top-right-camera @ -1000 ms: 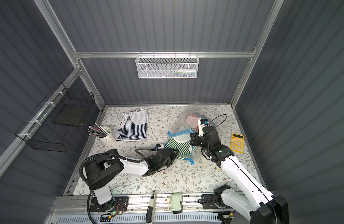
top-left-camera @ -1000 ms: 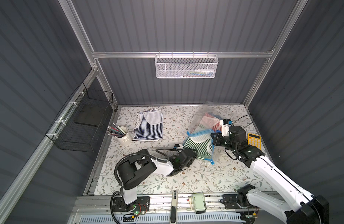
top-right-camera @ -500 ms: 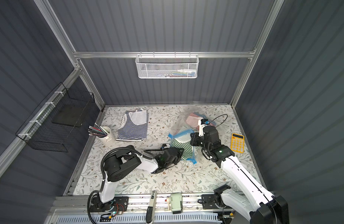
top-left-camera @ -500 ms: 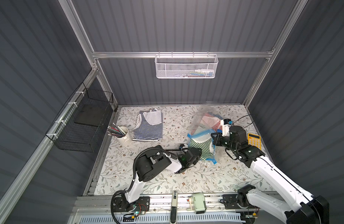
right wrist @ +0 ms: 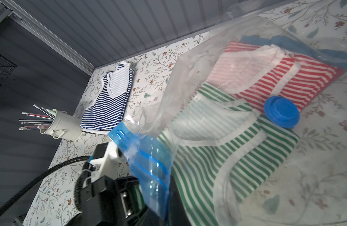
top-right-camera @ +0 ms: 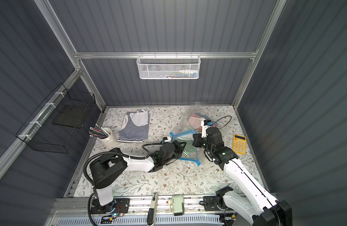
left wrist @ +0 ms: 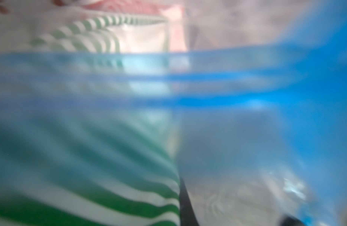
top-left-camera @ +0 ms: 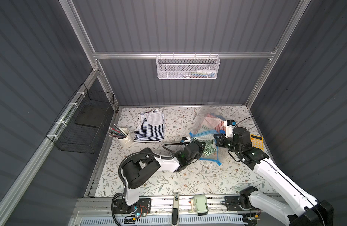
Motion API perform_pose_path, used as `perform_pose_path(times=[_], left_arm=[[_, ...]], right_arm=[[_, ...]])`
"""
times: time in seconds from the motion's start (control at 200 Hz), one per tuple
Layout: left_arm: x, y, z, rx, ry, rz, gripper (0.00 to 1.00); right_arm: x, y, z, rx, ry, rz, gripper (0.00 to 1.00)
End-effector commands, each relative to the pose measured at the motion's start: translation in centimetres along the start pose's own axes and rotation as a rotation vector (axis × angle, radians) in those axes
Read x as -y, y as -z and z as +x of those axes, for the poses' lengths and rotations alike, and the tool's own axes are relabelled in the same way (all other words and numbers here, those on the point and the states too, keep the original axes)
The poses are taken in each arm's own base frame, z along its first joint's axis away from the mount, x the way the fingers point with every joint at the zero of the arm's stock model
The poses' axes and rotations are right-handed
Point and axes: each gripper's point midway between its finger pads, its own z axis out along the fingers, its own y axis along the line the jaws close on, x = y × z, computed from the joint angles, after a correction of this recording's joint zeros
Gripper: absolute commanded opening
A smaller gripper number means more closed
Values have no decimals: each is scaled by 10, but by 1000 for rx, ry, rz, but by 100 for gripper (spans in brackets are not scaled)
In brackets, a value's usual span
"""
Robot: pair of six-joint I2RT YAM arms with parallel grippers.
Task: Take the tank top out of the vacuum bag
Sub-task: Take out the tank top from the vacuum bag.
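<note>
The clear vacuum bag (top-left-camera: 204,119) lies right of centre on the table, its blue zip strip (right wrist: 149,156) lifted at the near mouth and its round blue valve cap (right wrist: 282,111) on top. Inside lie a green-striped tank top (top-left-camera: 207,146) (top-right-camera: 188,148) (right wrist: 217,156) and a red-striped one (right wrist: 276,82). My left gripper (top-left-camera: 201,145) (top-right-camera: 181,146) reaches into the mouth, shut on the green-striped tank top (left wrist: 110,195); one dark finger (left wrist: 185,207) shows beside the fabric. My right gripper (top-left-camera: 217,141) (right wrist: 164,213) is shut on the zip strip, holding the mouth up.
A navy-striped tank top (top-left-camera: 150,127) lies flat at the back left. A cup of pencils (top-left-camera: 125,138) stands near the left edge and a yellow calculator (top-left-camera: 256,141) lies at the right edge. A black wire basket (top-left-camera: 82,125) hangs on the left wall.
My left gripper has pushed forward into the bag's mouth and closed on the green-striped fabric. The right gripper has kept its hold on the zip strip.
</note>
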Motion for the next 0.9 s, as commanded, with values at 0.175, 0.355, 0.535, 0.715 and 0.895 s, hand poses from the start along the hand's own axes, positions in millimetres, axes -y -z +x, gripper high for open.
perform_pose_path(times=[0.175,0.355,0.535,0.715,0.895], left_arm=[[7,44,2,0,-7,-87,0],[33,80,-10,52,-12,-106,0],[57,113,-27,114,-43,-106,0],[81,136,-36,147,-68,-83,0],[94,154,-43,171,-80,-59,0]], right_arm=[[-1,0,-3,2,8,-8,0],[-3,-2,-2,-5,0,-16,0],[-3,-4,0,-13,-8,-21,0],[-2,-4,2,-11,-20,-23,0],[-2,-4,6,-21,-30,-26,0]])
